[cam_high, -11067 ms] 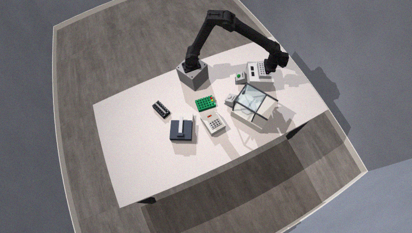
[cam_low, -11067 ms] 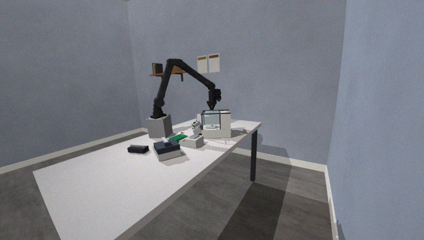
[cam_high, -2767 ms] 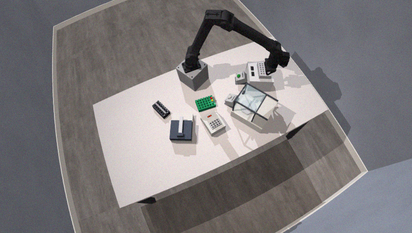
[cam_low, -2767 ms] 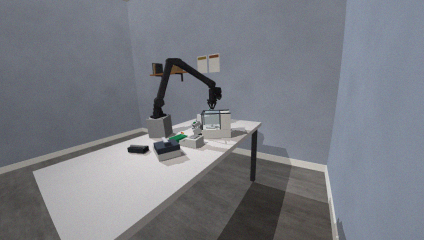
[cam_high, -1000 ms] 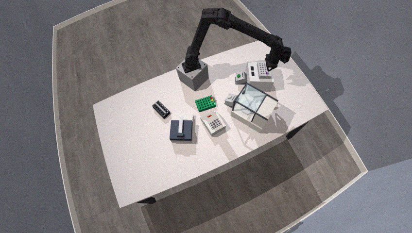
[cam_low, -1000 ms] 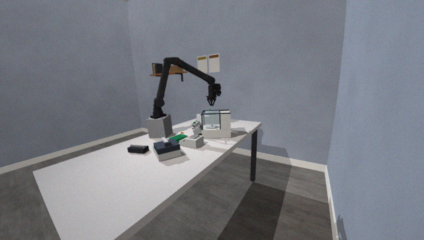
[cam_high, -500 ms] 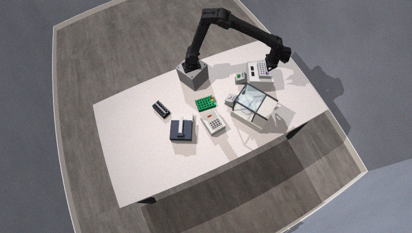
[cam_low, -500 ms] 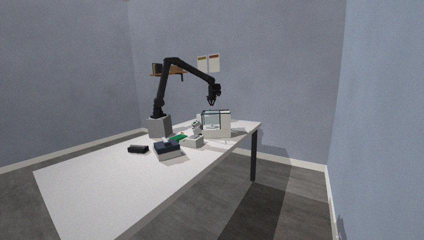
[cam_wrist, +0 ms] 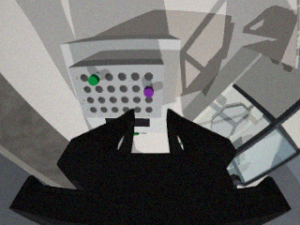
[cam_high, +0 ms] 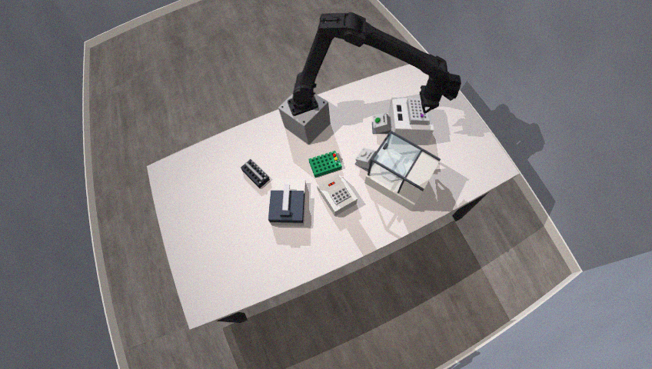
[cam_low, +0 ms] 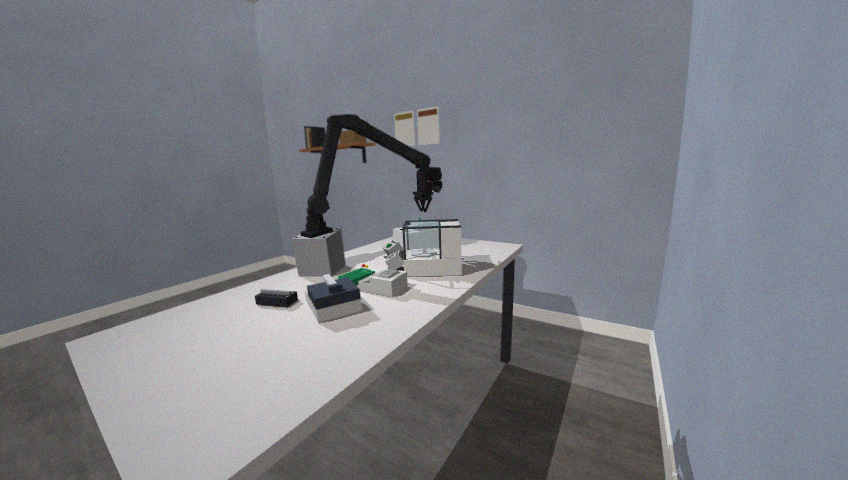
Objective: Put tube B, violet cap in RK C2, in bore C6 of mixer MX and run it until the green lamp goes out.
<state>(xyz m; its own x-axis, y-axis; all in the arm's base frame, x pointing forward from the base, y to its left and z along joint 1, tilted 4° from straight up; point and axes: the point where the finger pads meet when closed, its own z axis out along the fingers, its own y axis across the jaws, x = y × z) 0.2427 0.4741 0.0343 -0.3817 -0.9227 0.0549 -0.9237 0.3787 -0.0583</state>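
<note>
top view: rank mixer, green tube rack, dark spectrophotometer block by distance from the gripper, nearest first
1. Mixer: directly under the gripper, violet-capped tube seated in it.
2. Green tube rack: mid-bench, near the arm's base.
3. Dark spectrophotometer block: farthest, beyond the rack.

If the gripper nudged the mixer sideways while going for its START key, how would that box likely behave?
The mixer looks like a squat, wide box resting flat on the table, so it would probably slide rather than tip. Its smooth, hard-looking shell suggests little give. The violet-capped tube and green-capped tube sit low in their bores and would likely ride along. The gripper hovers above, holding nothing.
</note>
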